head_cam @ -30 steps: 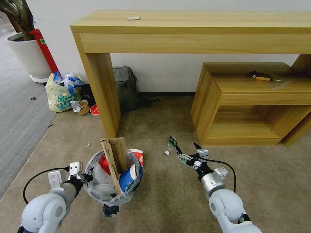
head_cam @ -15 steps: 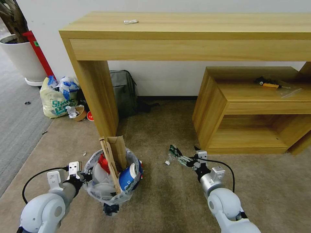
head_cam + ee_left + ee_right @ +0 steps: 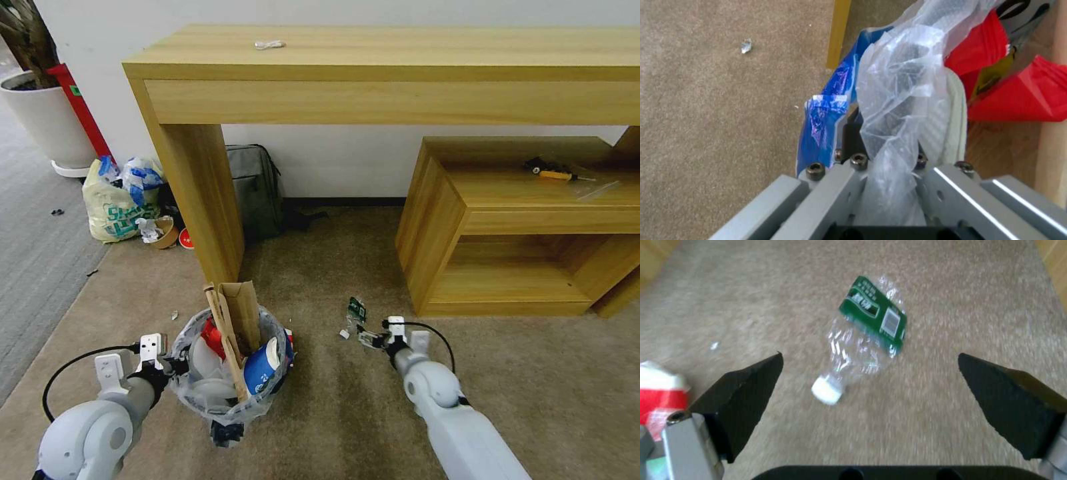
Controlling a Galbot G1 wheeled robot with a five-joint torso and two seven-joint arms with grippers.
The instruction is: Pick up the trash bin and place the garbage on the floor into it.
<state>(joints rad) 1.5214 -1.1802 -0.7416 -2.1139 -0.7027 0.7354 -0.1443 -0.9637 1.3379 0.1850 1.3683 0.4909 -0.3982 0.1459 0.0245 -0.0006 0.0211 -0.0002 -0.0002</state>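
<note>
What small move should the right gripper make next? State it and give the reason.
Probably lower the right gripper straight onto the crushed plastic bottle and close. Its fingers stand open on either side of the bottle, which lies loose on the carpet, while the left gripper grips the trash bin by its rim.

high head view, close wrist views

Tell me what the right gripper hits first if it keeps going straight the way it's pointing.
Most likely the crushed clear bottle with the green label, lying on the carpet directly ahead between the open fingers of the right gripper. Nothing else lies in that line, though how far off it is can't be judged.
</note>
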